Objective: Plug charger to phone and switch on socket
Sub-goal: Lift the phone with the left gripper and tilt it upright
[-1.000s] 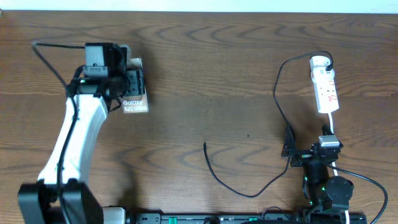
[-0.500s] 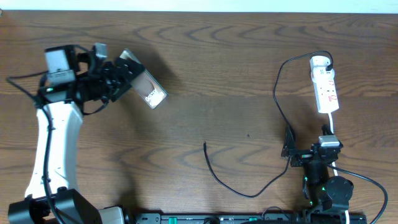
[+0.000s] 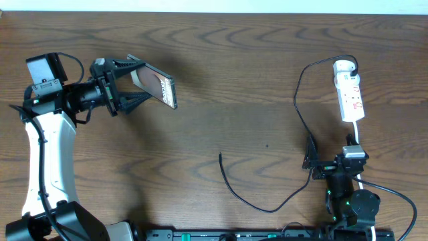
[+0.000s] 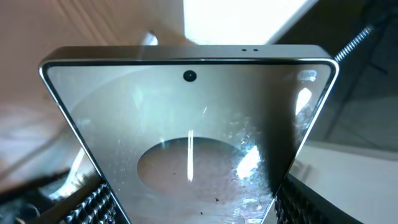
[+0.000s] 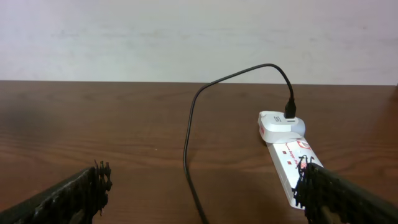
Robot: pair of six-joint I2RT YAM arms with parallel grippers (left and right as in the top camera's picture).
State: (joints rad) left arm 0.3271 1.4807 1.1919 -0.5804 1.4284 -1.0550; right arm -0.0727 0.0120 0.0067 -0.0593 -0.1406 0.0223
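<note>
Bronze-brown phone [image 3: 164, 90] is being gripped, tilted off the table [image 3: 227, 80], by the left gripper [image 3: 142, 82]; the right gripper [image 5: 204, 174] is being held wide apart, facing the socket [image 5: 289, 158].

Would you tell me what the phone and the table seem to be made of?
The phone: glossy glass face, judging by sharp reflections and smudges, in a thin metallic-looking frame. The table: dark wood or wood-look laminate with visible grain; I cannot tell which.
</note>
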